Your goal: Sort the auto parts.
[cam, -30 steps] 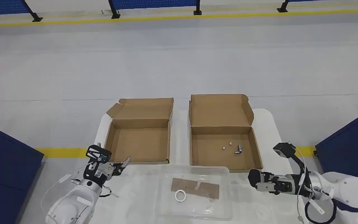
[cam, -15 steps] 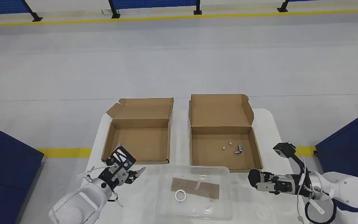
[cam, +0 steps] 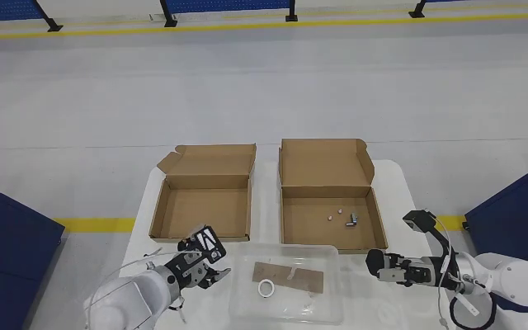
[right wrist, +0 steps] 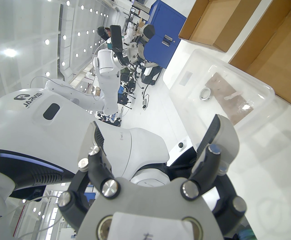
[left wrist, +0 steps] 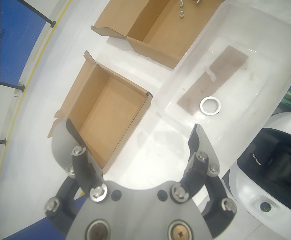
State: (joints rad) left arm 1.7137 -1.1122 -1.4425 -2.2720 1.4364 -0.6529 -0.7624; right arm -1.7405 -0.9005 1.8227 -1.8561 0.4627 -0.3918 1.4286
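Top view: silver metal ring (cam: 266, 288) in clear plastic bin (cam: 326, 307); two brown cardboard boxes (cam: 206, 213) behind; left gripper (left wrist: 133, 126), right gripper (right wrist: 156, 121) flanking, both spread wide.

Two cardboard boxes (cam: 206, 213) (cam: 305, 216), one clear bin (cam: 323, 307), one metal ring (cam: 266, 288), three small parts (cam: 353, 219).

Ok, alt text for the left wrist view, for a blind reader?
The open, empty left claw hangs over the table beside a clear bin holding a metal ring. Beyond lie an empty cardboard box and a second box with small parts.
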